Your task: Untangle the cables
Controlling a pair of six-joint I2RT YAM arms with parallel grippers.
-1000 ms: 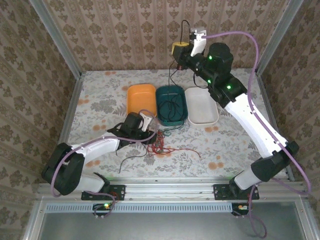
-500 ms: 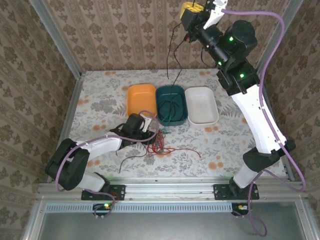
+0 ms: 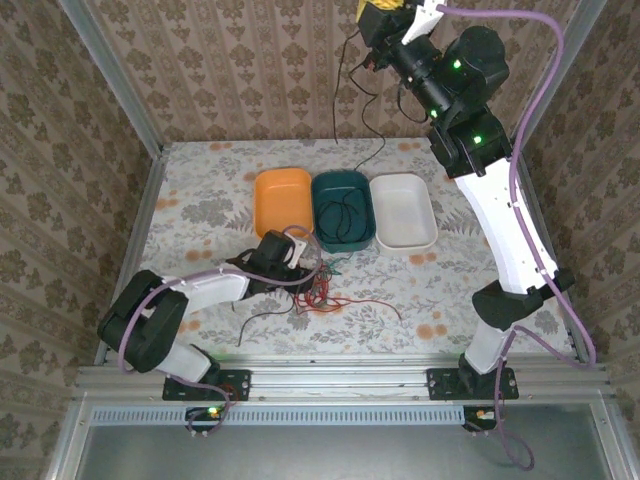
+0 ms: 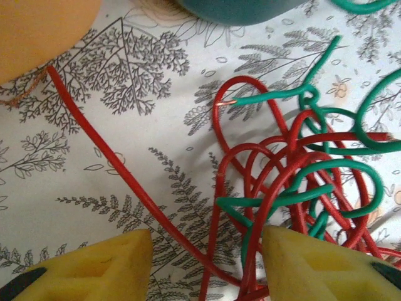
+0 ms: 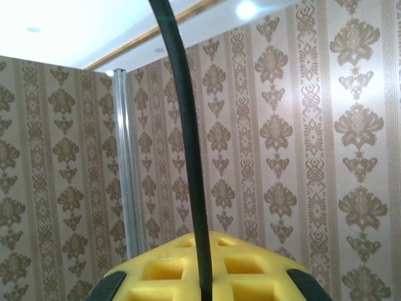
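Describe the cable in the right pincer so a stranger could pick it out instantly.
Find the right arm, raised high against the patterned back wall. A thin black cable dangles from the shut right pincer. Unlike the red and green cables tangled on the table by the left pincer, it hangs in midair.

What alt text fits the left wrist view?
A tangle of red and green cables lies on a floral tablecloth just ahead of the left gripper, whose yellow fingertips stand apart with red strands running between them. Corners of an orange tray and a teal tray show at the top edge.
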